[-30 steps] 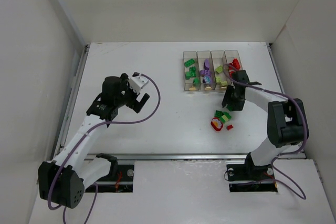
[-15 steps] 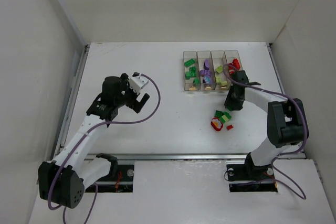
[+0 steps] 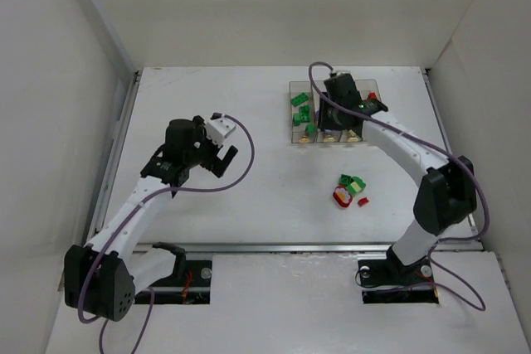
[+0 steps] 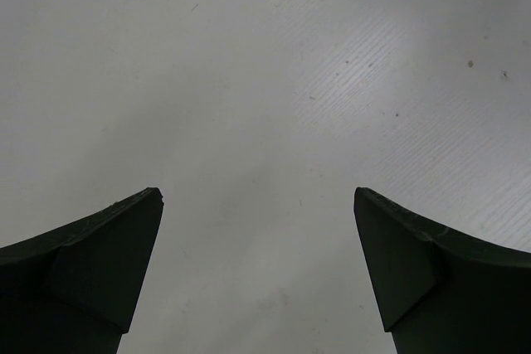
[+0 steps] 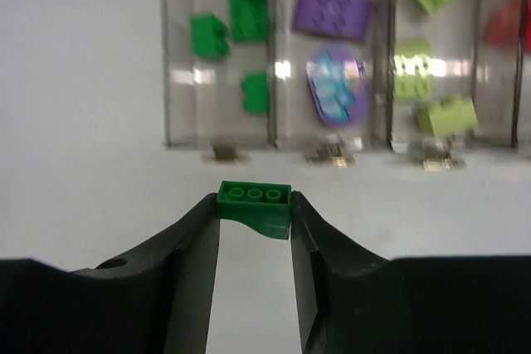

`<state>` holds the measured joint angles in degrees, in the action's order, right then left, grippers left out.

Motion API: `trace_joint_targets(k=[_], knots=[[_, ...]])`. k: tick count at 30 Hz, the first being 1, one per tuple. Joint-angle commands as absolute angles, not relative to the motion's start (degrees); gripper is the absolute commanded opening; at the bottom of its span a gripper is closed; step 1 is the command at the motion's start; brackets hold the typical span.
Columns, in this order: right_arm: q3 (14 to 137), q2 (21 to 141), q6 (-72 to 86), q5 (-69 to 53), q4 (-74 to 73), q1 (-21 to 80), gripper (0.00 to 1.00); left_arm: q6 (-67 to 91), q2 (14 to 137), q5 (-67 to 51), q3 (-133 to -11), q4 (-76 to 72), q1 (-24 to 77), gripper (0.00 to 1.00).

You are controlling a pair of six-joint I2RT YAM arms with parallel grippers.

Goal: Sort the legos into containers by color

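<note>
My right gripper (image 5: 254,201) is shut on a green lego (image 5: 254,206), held in the air just short of the near ends of the containers. In the top view this gripper (image 3: 330,118) hangs over the row's middle bins. The four clear bins stand side by side: the green bin (image 5: 172,64), the purple bin (image 5: 282,64), the yellow-green bin (image 5: 390,72) and the red bin (image 5: 521,55). Loose legos lie on the table: green (image 3: 346,179), yellow-green (image 3: 358,184), red (image 3: 362,201). My left gripper (image 3: 221,155) is open and empty over bare table (image 4: 257,192).
A red and white piece (image 3: 341,197) lies with the loose legos. The green bin (image 3: 295,135) is the leftmost in the top view. White walls enclose the table on the left, back and right.
My right arm has swung from beside the loose legos up and to the left, over the bins, carrying the green lego. The left arm has barely moved.
</note>
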<state>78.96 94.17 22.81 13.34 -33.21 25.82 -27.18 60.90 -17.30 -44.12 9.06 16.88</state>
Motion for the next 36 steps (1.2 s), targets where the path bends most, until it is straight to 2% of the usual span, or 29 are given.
trace_joint_targets(k=[1, 4, 9, 10, 13, 14, 17, 21, 28, 32, 33, 36], knots=[[88.9, 102.2, 20.5, 11.4, -30.1, 25.0, 0.04, -26.0, 62.6, -15.0, -46.0, 8.5, 17.1, 1.0], [96.7, 113.0, 19.2, 9.8, -32.0, 25.6, 0.1, -26.0, 64.2, -12.7, -47.5, 9.1, 17.1, 1.0], [105.4, 119.9, 18.1, 8.7, -32.6, 25.6, 0.31, -26.0, 66.7, -11.5, -49.8, 9.7, 17.1, 1.0], [106.2, 119.9, 18.1, 8.7, -32.6, 25.6, 0.45, -26.0, 66.7, -11.5, -50.5, 9.7, 17.1, 1.0], [109.6, 121.3, 18.1, 9.5, -35.2, 25.6, 0.68, -26.0, 67.9, -12.2, -51.1, 9.7, 17.1, 1.0], [110.6, 121.3, 18.1, 9.5, -35.9, 25.6, 0.83, -26.0, 67.9, -12.9, -51.7, 9.7, 17.1, 1.0], [113.8, 120.8, 17.6, 7.2, -37.6, 26.7, 0.97, -27.2, 67.9, -15.0, -53.1, 11.2, 17.1, 1.0], [115.0, 115.7, 18.5, 6.1, -38.3, 27.2, 0.97, -28.4, 66.7, -15.6, -54.3, 11.7, 17.1, 1.0], [105.7, 99.3, 22.6, 0.5, -35.9, 24.6, 0.99, -28.8, 64.2, -18.7, -54.3, 12.2, 17.6, 1.0], [86.0, 88.2, 23.1, -2.6, -38.0, 15.9, 1.0, -28.1, 64.2, -23.2, -56.1, 14.1, 17.6, 1.0], [77.9, 84.8, 22.6, -1.7, -39.8, 14.4, 1.0, -28.6, 65.1, -23.7, -56.6, 14.7, 17.6, 1.0], [65.5, 80.3, 20.0, 2.6, -40.4, 12.9, 1.0, -30.7, 68.4, -23.7, -59.4, 17.2, 20.1, 1.0]])
